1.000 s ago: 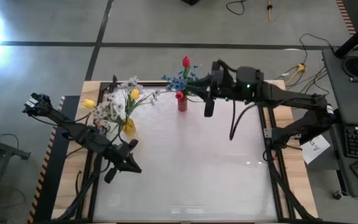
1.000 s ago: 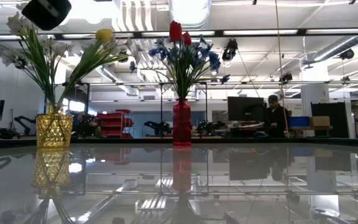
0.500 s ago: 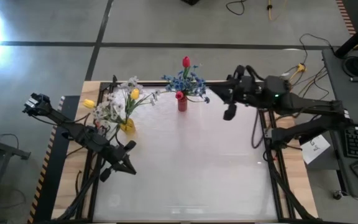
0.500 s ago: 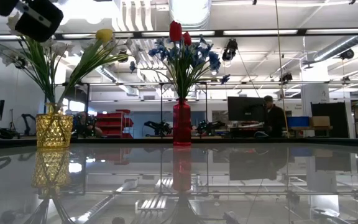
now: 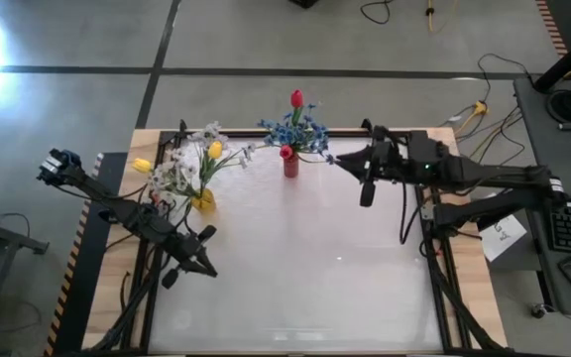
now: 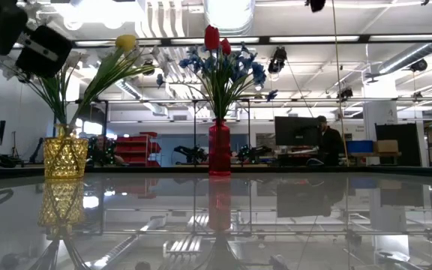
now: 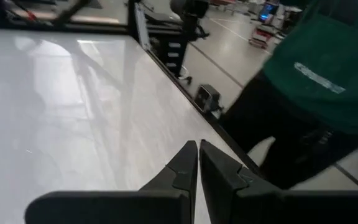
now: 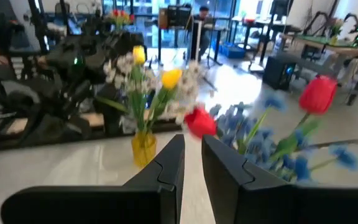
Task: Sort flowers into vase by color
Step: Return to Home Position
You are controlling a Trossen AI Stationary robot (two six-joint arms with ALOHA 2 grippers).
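Note:
A red vase [image 5: 290, 165] [image 6: 219, 148] stands near the table's far edge and holds red tulips [image 5: 296, 98] [image 8: 199, 121] and blue blossoms [image 5: 305, 132] [image 8: 272, 149] by their stems. Left of it, a yellow vase [image 5: 204, 201] [image 6: 64, 156] [image 8: 143, 148] holds yellow tulips [image 5: 215, 150] [image 8: 170, 78] and white sprays [image 5: 174, 177]. My right gripper [image 5: 365, 191] [image 8: 192, 152] hovers right of the red vase, fingers almost together, holding nothing. My left gripper [image 5: 202, 266] [image 7: 198, 155] is shut and empty over the table's left-middle, nearer than the yellow vase.
The glossy white table top [image 5: 305, 268] lies bare in the middle and near part. Its wooden rim [image 5: 117, 248] and dark frame rails run along both sides. A person in a green top [image 7: 328, 74] stands beyond the table edge in the left wrist view.
My right gripper has drawn away from the red vase toward the table's right edge and slightly toward the near edge, empty. The flowers and both vases have stayed put. My left arm has shifted only a little.

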